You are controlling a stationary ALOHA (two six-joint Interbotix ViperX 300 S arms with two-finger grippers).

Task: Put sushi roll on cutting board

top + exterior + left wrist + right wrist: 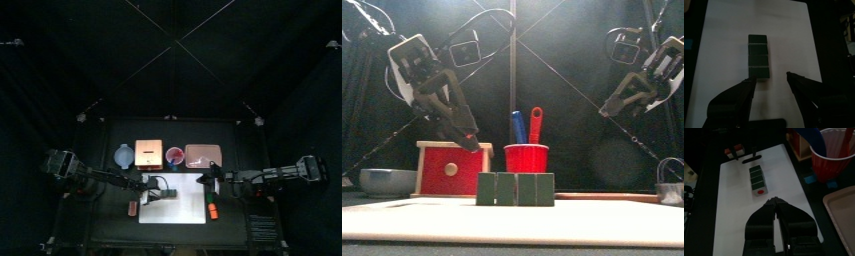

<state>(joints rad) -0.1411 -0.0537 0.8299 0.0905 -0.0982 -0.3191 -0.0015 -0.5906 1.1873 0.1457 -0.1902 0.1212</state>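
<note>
The sushi roll (758, 56), a dark green bar in four segments, lies flat on the white cutting board (784, 35). In the front view the sushi roll (516, 188) rests on the cutting board (543, 222) before a red cup. My left gripper (771, 79) hangs just off one end of the roll, jaws open wide, holding nothing. The left gripper (470, 136) is above and left of the roll. My right gripper (775, 202) is shut and empty over the board, a short way from the roll (757, 180).
Behind the board stand a red cup (529, 158) with blue and red utensils, a small wooden box with a red drawer, a pinkish tray (202, 154) and a bowl (389, 180). An orange item (213, 206) lies at the board's right edge, a small red one (131, 208) at its left.
</note>
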